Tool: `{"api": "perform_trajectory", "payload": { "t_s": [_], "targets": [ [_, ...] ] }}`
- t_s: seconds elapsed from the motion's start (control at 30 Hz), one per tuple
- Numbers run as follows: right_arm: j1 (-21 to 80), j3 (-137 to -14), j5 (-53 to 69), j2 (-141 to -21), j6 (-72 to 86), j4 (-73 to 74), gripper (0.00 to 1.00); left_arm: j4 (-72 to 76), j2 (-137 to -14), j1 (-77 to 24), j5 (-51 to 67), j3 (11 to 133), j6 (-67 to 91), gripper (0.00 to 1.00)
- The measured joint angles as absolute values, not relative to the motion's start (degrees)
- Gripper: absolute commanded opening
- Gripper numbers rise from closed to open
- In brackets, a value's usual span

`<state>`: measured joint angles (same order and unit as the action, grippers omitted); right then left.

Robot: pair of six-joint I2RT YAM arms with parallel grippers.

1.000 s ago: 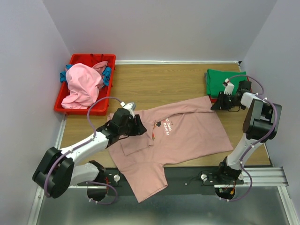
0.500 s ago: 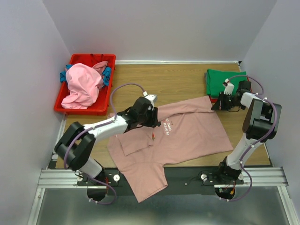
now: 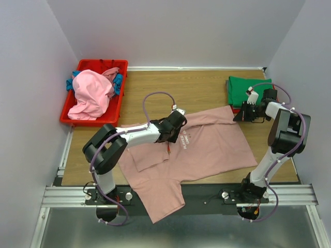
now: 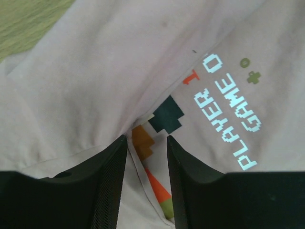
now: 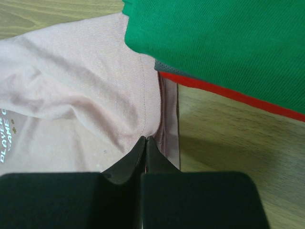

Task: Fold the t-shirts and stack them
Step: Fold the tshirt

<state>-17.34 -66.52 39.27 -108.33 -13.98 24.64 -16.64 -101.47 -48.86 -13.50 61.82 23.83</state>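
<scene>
1. From the overhead camera I am watching the dusty-pink t-shirt (image 3: 207, 150) lying spread across the middle of the wooden table (image 3: 181, 90), print side up. One of its sleeves is hanging over the near edge.
2. The left gripper (image 3: 175, 130) is reaching over the shirt's chest, just beside the print (image 3: 183, 139).
3. On the left wrist camera its fingers (image 4: 112, 181) are standing apart, straddling a crease in the cloth. The orange and dark pixel blocks of the print are showing in the gap, and the white "PLAYER GAME" lettering (image 4: 224, 119) is running off to the right. I am reading these jaws as open, not clamping anything.
4. The right gripper (image 3: 239, 117) is sitting at the shirt's far right hem corner, next to the folded pile.
5. On the right wrist camera its jaws are pressing together, pinching the dusty-pink cloth at a seam near the bottom hem (image 5: 144, 139), with wrinkles running in towards the tips.
6. The green t-shirt (image 3: 245, 88) is lying folded at the table's far right, overlapping that hem corner, with a red t-shirt (image 5: 228, 93) peeking out beneath it.
7. The red bin (image 3: 90, 64) at far left is holding a bundled brighter pink t-shirt (image 3: 93, 95) and a blue t-shirt (image 3: 118, 81).
</scene>
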Motion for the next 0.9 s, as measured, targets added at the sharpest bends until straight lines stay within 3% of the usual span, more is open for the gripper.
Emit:
{"api": "perform_trajectory", "payload": {
  "t_s": [0.3, 0.5, 0.63, 0.8, 0.9],
  "targets": [
    [-17.34, -66.52, 39.27, -108.33, -13.98, 24.62, 0.06, -19.44, -102.63, -48.88, -16.51, 63.92, 23.38, 0.40],
    [-17.34, -66.52, 39.29, -108.33, -13.98, 24.60, 0.06, -19.88, -103.53, -49.21, -17.15, 64.27, 23.14, 0.30],
    [-17.34, -66.52, 39.29, -108.33, -13.98, 24.60, 0.05, -20.10, -103.53, -49.25, -17.61, 64.34, 22.79, 0.20],
    [-17.34, -66.52, 39.29, -108.33, -13.98, 24.60, 0.02, -20.36, -104.36, -49.25, -17.65, 64.82, 22.28, 0.00],
    [-17.34, -66.54, 39.27, -108.33, -13.98, 24.58, 0.01, -20.34, -104.49, -49.25, -17.67, 64.82, 22.22, 0.00]
  ]
}}
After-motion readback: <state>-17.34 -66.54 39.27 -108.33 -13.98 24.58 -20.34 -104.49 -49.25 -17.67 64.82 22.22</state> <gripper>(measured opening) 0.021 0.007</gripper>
